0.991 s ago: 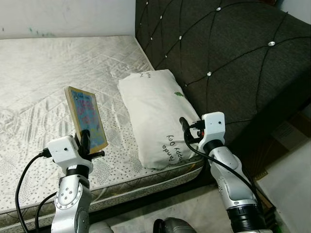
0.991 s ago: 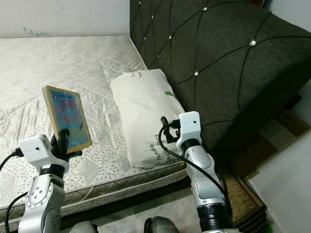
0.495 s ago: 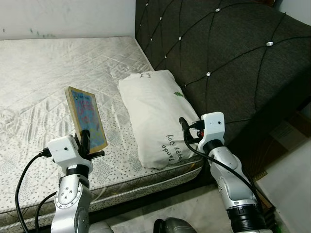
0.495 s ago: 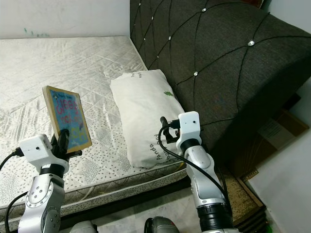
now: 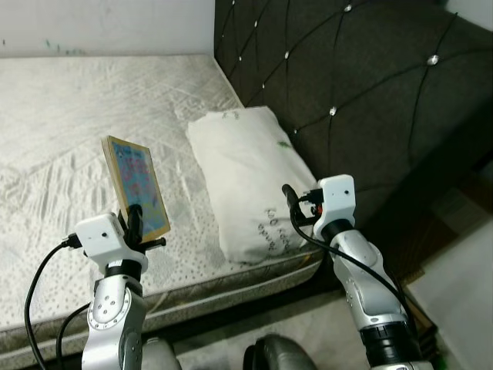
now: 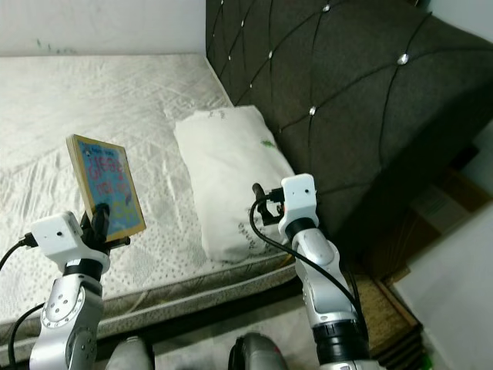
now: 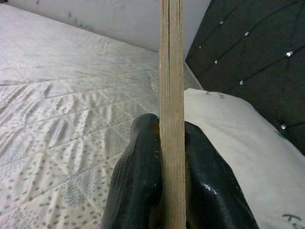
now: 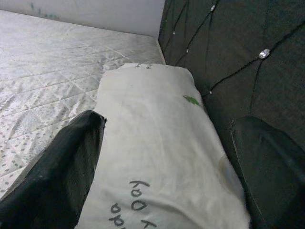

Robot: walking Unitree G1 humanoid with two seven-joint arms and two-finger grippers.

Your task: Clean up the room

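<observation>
A thin book with a colourful blue cover [image 5: 139, 187] stands upright above the near side of the bare mattress [image 5: 54, 123]. My left gripper [image 5: 135, 218] is shut on its lower edge. In the left wrist view the book's edge [image 7: 171, 95] runs between the two black fingers [image 7: 138, 181]. A white pillow with printed lettering [image 5: 246, 181] lies against the dark headboard [image 5: 362, 85]. My right gripper [image 5: 291, 202] hovers open at the pillow's near right corner, and the pillow [image 8: 157, 143] lies between its spread fingers [image 8: 62, 171].
The tufted dark headboard runs along the right of the bed, and a pale wall [image 5: 100, 23] stands behind the mattress. A brown cardboard box [image 6: 431, 208] and a patterned mat [image 6: 381, 297] sit on the floor at right. Pale floor shows below the mattress edge.
The whole scene has shifted slightly, so the camera moved. Both grippers keep their places relative to the book and the pillow.
</observation>
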